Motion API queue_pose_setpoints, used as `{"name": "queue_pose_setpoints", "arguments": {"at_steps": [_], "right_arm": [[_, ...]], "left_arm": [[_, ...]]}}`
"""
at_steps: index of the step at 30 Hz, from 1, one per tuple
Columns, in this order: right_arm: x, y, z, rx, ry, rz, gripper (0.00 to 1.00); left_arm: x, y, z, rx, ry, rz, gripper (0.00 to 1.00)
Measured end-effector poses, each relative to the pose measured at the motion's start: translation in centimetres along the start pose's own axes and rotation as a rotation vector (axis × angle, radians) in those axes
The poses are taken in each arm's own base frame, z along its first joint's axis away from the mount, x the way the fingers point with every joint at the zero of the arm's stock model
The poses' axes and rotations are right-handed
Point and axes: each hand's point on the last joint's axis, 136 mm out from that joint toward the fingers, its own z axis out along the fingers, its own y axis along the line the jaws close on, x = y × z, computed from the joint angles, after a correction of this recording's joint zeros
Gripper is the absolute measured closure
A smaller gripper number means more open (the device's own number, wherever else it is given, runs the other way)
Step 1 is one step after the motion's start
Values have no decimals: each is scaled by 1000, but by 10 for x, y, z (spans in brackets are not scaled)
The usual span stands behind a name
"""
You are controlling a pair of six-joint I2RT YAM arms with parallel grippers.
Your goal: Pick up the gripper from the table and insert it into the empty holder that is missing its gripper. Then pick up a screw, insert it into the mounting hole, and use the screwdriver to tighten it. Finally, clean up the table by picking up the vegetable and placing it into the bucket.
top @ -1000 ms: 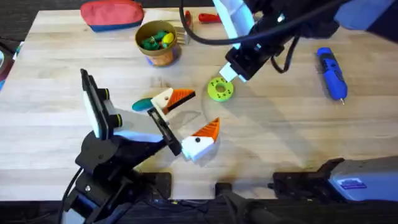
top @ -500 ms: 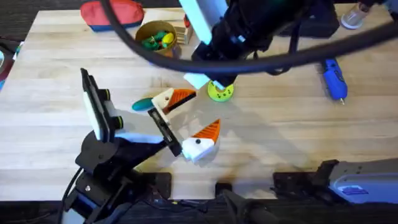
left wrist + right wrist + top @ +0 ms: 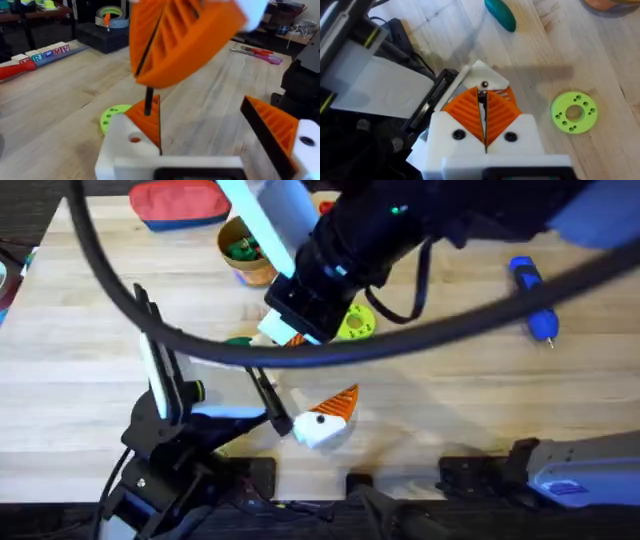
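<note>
Table (image 3: 90,370): pale plank-grained wood.
Right gripper (image 3: 483,127): ribbed orange pads pressed together on a thin dark screw (image 3: 482,100).
Left gripper (image 3: 200,125): pads spread apart.
Vegetable (image 3: 501,15): smooth teal oval, on the table.

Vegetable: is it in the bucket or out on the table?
Out. The teal vegetable lies on the bare wooden table, apart from the bucket.
</note>
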Motion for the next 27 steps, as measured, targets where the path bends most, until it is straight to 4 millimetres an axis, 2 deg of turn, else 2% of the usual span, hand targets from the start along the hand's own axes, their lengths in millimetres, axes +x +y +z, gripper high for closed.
{"name": "queue_pose_setpoints", "arguments": {"at_steps": [5, 27], "right_arm": [[-2, -3, 13, -1, 16, 7, 997], [3, -5, 29, -5, 61, 17, 997]], "left_arm": [[0, 0, 0, 0, 0, 0, 13], [0, -2, 0, 11, 1, 0, 12]]}}
